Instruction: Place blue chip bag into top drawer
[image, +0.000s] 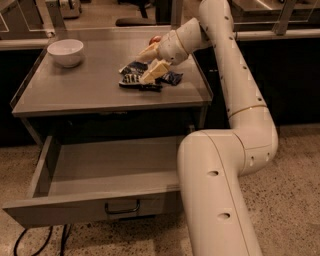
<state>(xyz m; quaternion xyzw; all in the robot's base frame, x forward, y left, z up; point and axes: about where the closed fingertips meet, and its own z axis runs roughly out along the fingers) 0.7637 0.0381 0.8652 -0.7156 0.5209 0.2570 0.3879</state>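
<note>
The blue chip bag (134, 78), crumpled dark blue foil with white lettering, lies on the grey table top (75, 92) near its right side. My gripper (149, 62) is directly over the bag's right part, fingers closing, with the lower finger (153, 73) lying against the bag and the upper finger (148, 51) above it. The bag still rests on the table. The top drawer (75, 212) is pulled out below the table, its inside bare, with a dark bar handle (122, 207) on its front panel.
A white bowl (65, 52) stands at the table's back left. A small red object (155, 39) shows just behind the gripper. My arm's large lower link (215, 195) stands beside the drawer's right end. Black cables (30, 240) lie on the speckled floor.
</note>
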